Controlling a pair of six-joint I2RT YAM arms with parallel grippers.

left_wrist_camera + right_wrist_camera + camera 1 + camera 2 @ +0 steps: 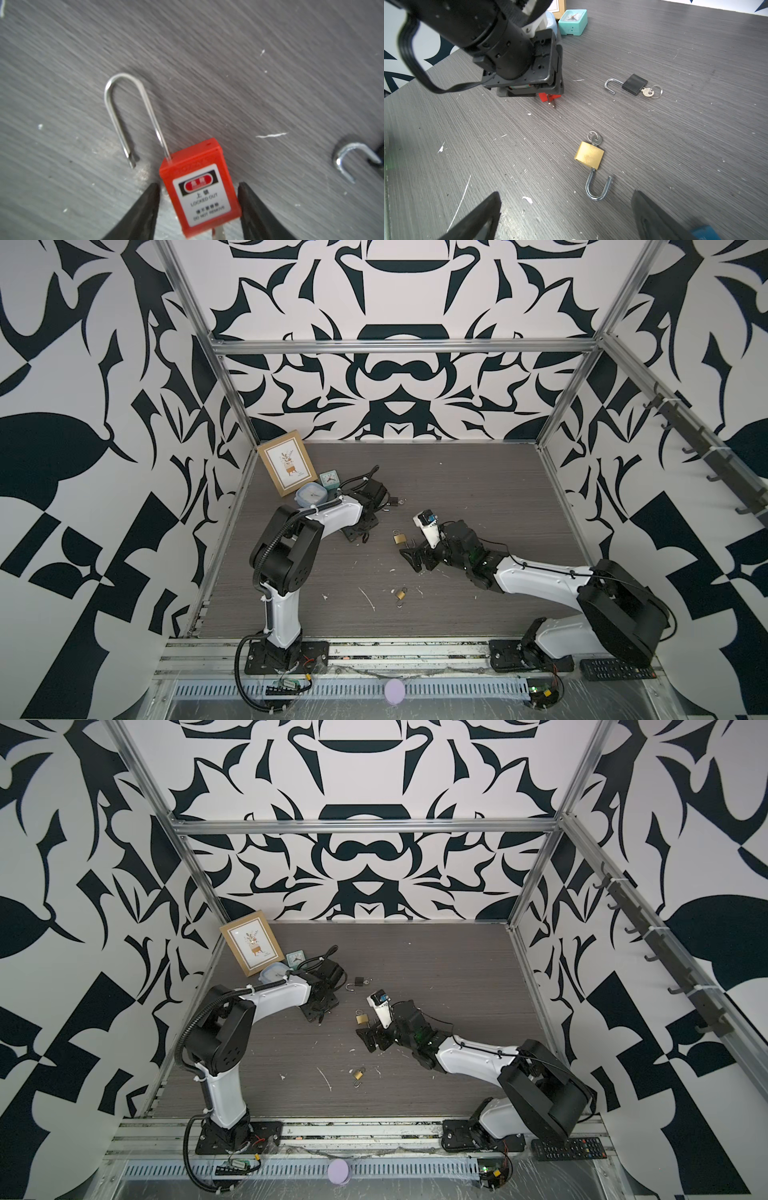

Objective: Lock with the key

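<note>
Red padlock (199, 193) flat on the desk (270, 62), left of centre, silver shackle (128, 116) swung open, key (219, 233) stuck in its base. Left claw (198, 185) straddling the red body, half closed, 1 finger (253, 214) against its side, the other just beside it; firm grip or not, cannot tell. Near it, black padlock (634, 84), open, key in. Nearer centre, brass padlock (589, 154), open, key in, right claw (566, 216) spread wide close by. 2nd brass padlock (401, 594) toward the front edge, well apart from both claws.
</note>
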